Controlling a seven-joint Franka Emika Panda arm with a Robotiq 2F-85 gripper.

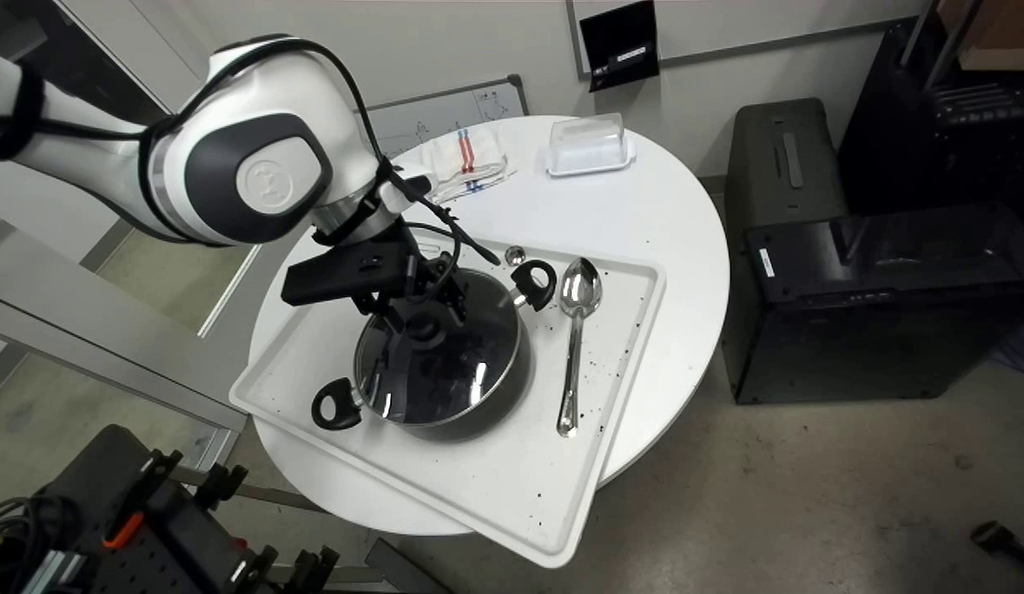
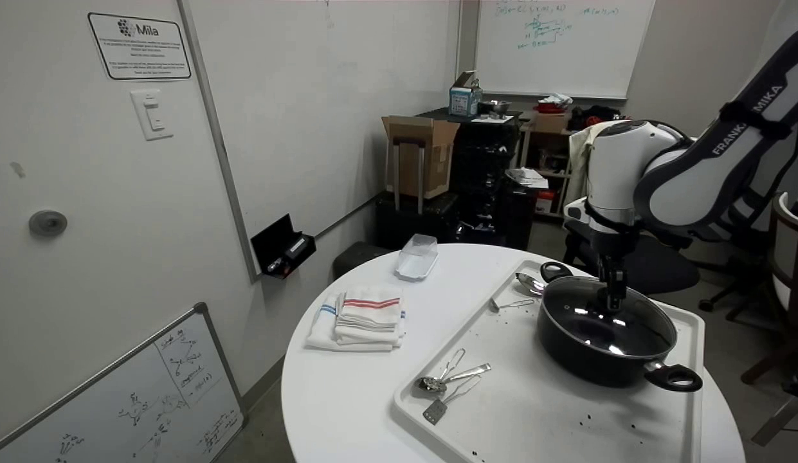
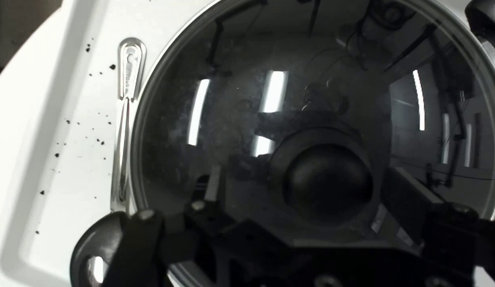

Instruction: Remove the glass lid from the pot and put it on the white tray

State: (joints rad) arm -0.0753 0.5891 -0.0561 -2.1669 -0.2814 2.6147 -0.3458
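Note:
The black pot (image 1: 512, 392) stands on the white tray (image 1: 512, 503), its two loop handles on opposite sides. The glass lid (image 1: 445, 384) lies flat on the pot, its metal rim along the pot's edge. In an exterior view the pot (image 2: 575, 360), lid (image 2: 630, 334) and tray (image 2: 534, 418) also show. My gripper (image 1: 427, 318) is low over the lid's centre, fingers pointing down. In the wrist view the gripper (image 3: 310, 184) is open, with one finger on each side of the dark knob and a gap to each. The lid (image 3: 231, 119) fills most of that view.
A large metal spoon (image 1: 573, 355) lies on the tray beside the pot. Several small metal utensils (image 2: 447, 386) lie near a tray edge. Folded towels (image 2: 370, 318) and a clear-lidded butter dish (image 1: 590, 147) are on the round white table (image 1: 685, 239). Dark crumbs are scattered on the tray.

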